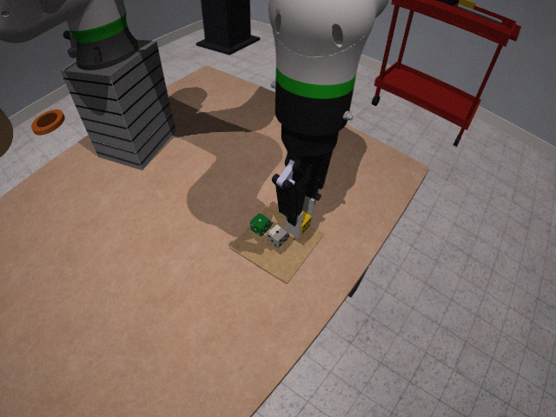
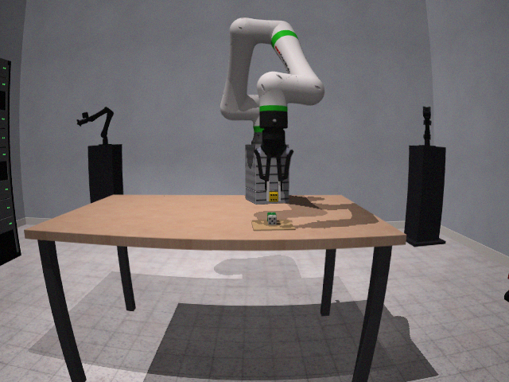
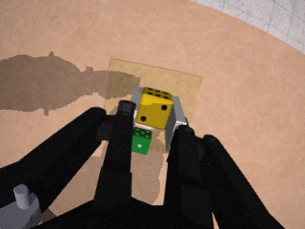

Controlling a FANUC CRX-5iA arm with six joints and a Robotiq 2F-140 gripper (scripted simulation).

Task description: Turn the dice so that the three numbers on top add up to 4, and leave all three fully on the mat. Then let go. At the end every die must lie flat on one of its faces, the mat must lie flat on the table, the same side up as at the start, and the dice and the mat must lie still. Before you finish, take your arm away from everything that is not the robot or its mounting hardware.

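Note:
My gripper (image 1: 300, 226) is shut on a yellow die (image 1: 306, 221) and holds it in the air above the tan mat (image 1: 276, 250). The held die also shows in the wrist view (image 3: 154, 110) between the grey finger pads, and in the exterior view (image 2: 273, 196) well above the table. A green die (image 1: 260, 223) and a white die (image 1: 277, 235) lie flat on the mat, side by side. In the wrist view the green die (image 3: 141, 141) shows below the held die; the white die is hidden there.
The arm's grey ribbed pedestal (image 1: 120, 108) stands at the table's back left. The table's right edge runs close past the mat. A red cart (image 1: 442, 62) and an orange ring (image 1: 47, 121) are on the floor, off the table.

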